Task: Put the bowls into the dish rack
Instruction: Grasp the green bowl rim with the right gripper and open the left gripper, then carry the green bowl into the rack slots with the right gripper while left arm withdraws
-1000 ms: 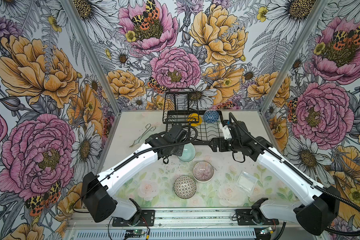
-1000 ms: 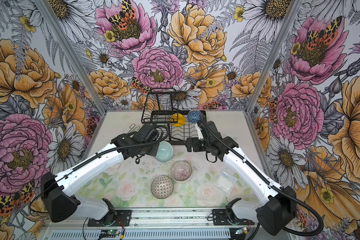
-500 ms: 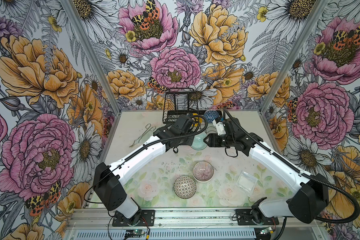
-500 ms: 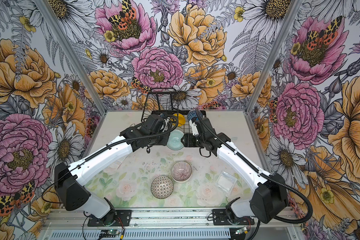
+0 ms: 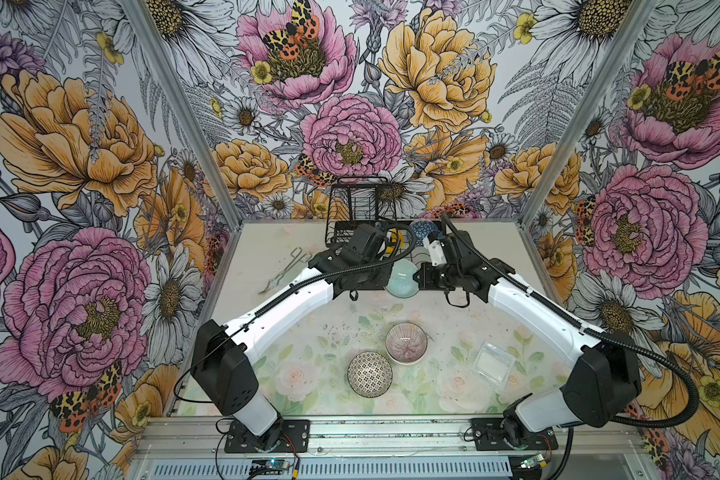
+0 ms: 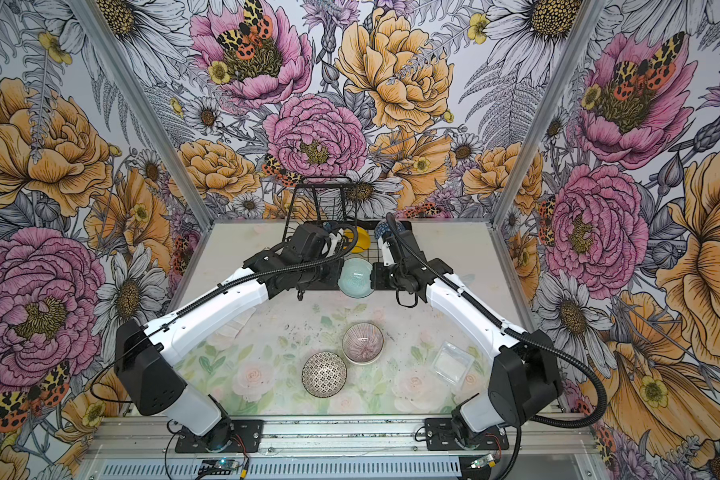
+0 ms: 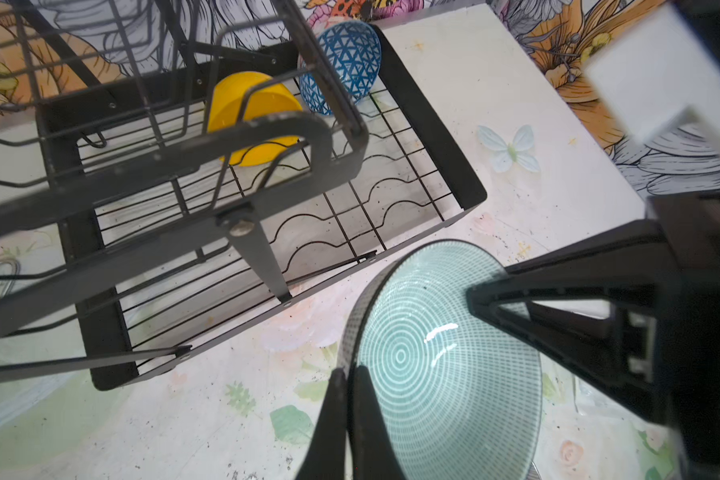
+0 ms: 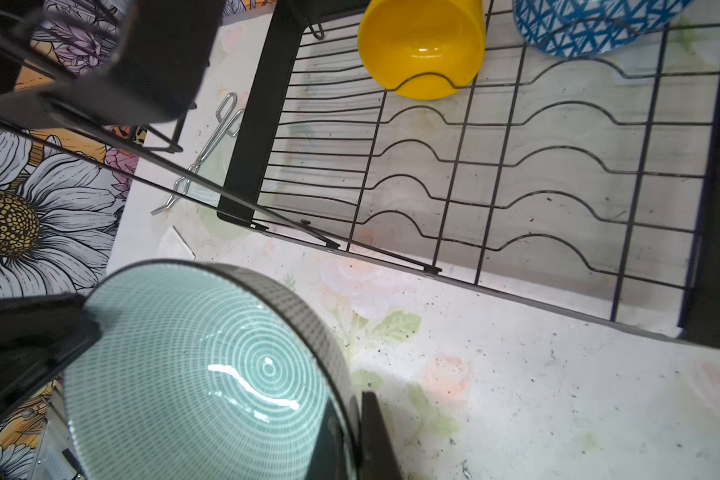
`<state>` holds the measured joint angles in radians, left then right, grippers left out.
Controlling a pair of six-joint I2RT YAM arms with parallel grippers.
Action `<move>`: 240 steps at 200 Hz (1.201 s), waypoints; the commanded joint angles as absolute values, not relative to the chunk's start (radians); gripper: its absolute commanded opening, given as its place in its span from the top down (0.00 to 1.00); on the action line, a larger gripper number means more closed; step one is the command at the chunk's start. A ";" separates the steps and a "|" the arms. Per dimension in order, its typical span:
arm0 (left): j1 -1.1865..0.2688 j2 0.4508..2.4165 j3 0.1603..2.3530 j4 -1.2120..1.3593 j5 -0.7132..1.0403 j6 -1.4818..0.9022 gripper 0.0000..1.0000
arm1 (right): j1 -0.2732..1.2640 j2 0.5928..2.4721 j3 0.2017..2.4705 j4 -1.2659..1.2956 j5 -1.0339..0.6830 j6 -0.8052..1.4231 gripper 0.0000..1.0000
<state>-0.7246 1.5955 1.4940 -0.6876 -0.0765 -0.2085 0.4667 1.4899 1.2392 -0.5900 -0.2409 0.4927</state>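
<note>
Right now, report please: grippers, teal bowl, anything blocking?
Both shut on teal bowl rim: left gripper, right gripper, opposite sides. Bowl in front of dish rack, not yet in. Nothing between.

A black wire dish rack stands at the middle of the table's back edge. In the back of its base tray are a plain yellow round bowl and, to its right, a blue-patterned round bowl. Just before the rack's front edge, a pale teal round bowl hangs between the left end effector and the right end effector, each clamped on its rim. Thin metal tongs lie left of the rack. Toward the front edge sit a pink-striped round bowl and, just beside it at front left, a black-and-white patterned round bowl. A clear square plastic tub lies to their right.
</note>
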 commanded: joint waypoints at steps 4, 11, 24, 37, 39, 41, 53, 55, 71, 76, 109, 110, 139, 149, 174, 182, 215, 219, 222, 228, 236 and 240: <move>-0.720 1.579 1.505 -0.621 -0.024 -0.218 1.00 | 0.454 1.502 1.264 -0.563 -0.227 0.499 1.00; -0.719 1.581 1.505 -0.620 -0.022 -0.219 1.00 | 0.453 1.499 1.265 -0.563 -0.225 0.496 1.00; -0.720 1.585 1.505 -0.618 -0.017 -0.217 1.00 | 0.450 1.493 1.268 -0.564 -0.218 0.487 1.00; -0.718 1.585 1.506 -0.620 -0.017 -0.216 0.99 | 0.443 1.481 1.268 -0.565 -0.212 0.476 1.00; -0.718 1.584 1.506 -0.620 -0.017 -0.216 0.95 | 0.441 1.479 1.268 -0.565 -0.213 0.474 1.00; -0.718 1.584 1.506 -0.620 -0.016 -0.215 0.90 | 0.440 1.478 1.267 -0.565 -0.211 0.472 1.00; -0.710 1.577 1.504 -0.620 -0.003 -0.211 0.60 | 0.429 1.466 1.269 -0.566 -0.207 0.459 1.00; -0.707 1.576 1.503 -0.620 0.001 -0.212 0.57 | 0.428 1.464 1.268 -0.566 -0.208 0.455 1.00; -0.685 1.558 1.492 -0.622 0.016 -0.210 0.35 | 0.408 1.451 1.267 -0.570 -0.205 0.437 1.00; -0.678 1.550 1.486 -0.623 0.017 -0.210 0.29 | 0.402 1.448 1.266 -0.572 -0.203 0.431 1.00; -0.648 1.482 1.469 -0.641 0.020 -0.218 0.01 | 0.367 1.415 1.261 -0.580 -0.161 0.356 1.00; -0.648 1.481 1.470 -0.644 0.018 -0.218 0.01 | 0.367 1.413 1.261 -0.581 -0.158 0.352 1.00; -0.621 1.429 1.462 -0.698 -0.049 -0.221 0.01 | 0.343 1.384 1.263 -0.574 -0.015 0.263 1.00; -0.591 1.402 1.435 -0.698 -0.069 -0.232 0.01 | 0.340 1.378 1.267 -0.563 0.053 0.220 1.00; -0.466 1.333 1.347 -0.696 -0.074 -0.280 0.01 | 0.338 1.345 1.221 -0.423 0.199 0.111 1.00; -0.424 1.314 1.322 -0.696 -0.075 -0.287 0.01 | 0.336 1.336 1.197 -0.347 0.240 0.074 1.00; -0.257 1.257 1.233 -0.696 -0.047 -0.309 0.01 | 0.322 1.332 1.085 -0.016 0.289 -0.139 1.00; -0.241 1.254 1.224 -0.696 -0.043 -0.312 0.01 | 0.322 1.333 1.063 0.039 0.292 -0.170 1.00; -0.227 1.253 1.217 -0.696 -0.037 -0.315 0.01 | 0.321 1.334 1.045 0.081 0.294 -0.196 1.00; -0.200 1.254 1.204 -0.696 -0.028 -0.320 0.01 | 0.321 1.338 1.005 0.186 0.299 -0.248 1.00; -0.171 1.259 1.186 -0.695 -0.015 -0.326 0.01 | 0.320 1.352 0.960 0.311 0.293 -0.323 1.00; -0.161 1.263 1.178 -0.693 -0.013 -0.326 0.01 | 0.318 1.362 0.942 0.357 0.281 -0.352 1.00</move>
<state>-0.2264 1.2728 1.2186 -0.6880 -0.0437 -0.2935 0.3271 1.3613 1.0302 -0.1081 0.2451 -0.1040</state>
